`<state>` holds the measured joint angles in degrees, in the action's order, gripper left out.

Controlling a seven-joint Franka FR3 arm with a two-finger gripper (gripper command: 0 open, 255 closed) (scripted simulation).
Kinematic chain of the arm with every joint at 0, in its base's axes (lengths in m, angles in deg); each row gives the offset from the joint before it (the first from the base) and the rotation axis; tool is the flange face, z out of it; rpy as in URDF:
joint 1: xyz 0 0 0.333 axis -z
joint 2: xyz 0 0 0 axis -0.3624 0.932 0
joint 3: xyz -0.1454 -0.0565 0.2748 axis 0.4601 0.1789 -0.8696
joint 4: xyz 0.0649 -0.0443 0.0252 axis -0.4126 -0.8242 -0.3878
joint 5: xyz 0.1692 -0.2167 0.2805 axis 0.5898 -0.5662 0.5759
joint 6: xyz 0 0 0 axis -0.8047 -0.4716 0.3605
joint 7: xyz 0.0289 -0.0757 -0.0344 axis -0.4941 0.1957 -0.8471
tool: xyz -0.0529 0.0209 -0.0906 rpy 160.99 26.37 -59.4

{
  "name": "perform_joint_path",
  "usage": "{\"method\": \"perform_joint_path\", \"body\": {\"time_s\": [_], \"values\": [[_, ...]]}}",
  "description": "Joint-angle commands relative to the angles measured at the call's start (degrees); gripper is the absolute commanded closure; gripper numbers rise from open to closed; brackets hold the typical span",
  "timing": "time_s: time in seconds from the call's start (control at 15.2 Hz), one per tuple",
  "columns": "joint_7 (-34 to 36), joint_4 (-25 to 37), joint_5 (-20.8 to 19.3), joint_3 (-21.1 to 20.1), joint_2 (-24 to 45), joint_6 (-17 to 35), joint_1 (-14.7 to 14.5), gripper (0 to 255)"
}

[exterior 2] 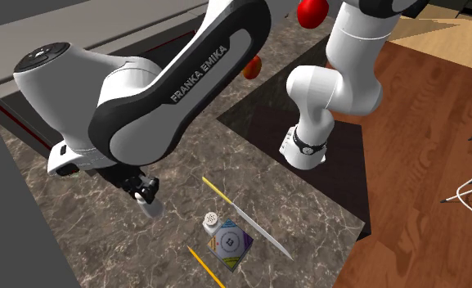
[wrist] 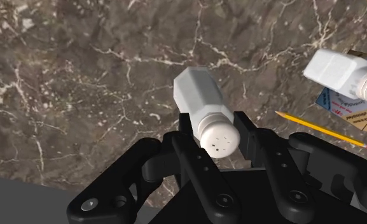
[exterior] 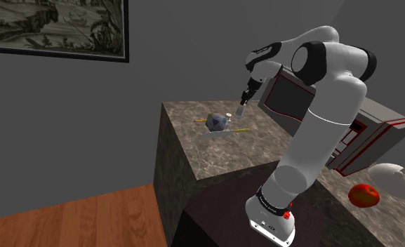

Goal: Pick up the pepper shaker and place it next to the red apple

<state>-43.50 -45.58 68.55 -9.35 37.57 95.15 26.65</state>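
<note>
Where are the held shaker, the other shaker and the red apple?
held shaker (wrist: 198, 95), wrist view, on its white faceted body.
other shaker (wrist: 333, 69), wrist view, on its white body.
red apple (exterior: 363, 195), shoulder view, on its middle.

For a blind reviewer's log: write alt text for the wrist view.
The black gripper clasps a white shaker by its perforated cap, over a dark marbled counter. Nearby sits a second white shaker, next to a printed object and a yellow pencil.

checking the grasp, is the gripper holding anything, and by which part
Yes: the gripper holds a white shaker, clasped at its cap end, the one with the holes.
</note>
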Motion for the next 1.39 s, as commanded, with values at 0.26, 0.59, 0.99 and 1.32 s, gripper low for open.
{"method": "perform_joint_path", "body": {"time_s": [0.26,0.59,0.99,1.32], "values": [[1.82,2.36,-2.34,0.41,-2.34,-3.89,-0.41,255],[3.14,4.83,-3.84,0.54,-3.89,-7.33,-0.65,255],[4.39,8.23,-5.14,0.59,-5.24,-11.6,-0.83,255],[5.16,11.45,-5.83,0.6,-5.93,-15.26,-0.89,255]]}}
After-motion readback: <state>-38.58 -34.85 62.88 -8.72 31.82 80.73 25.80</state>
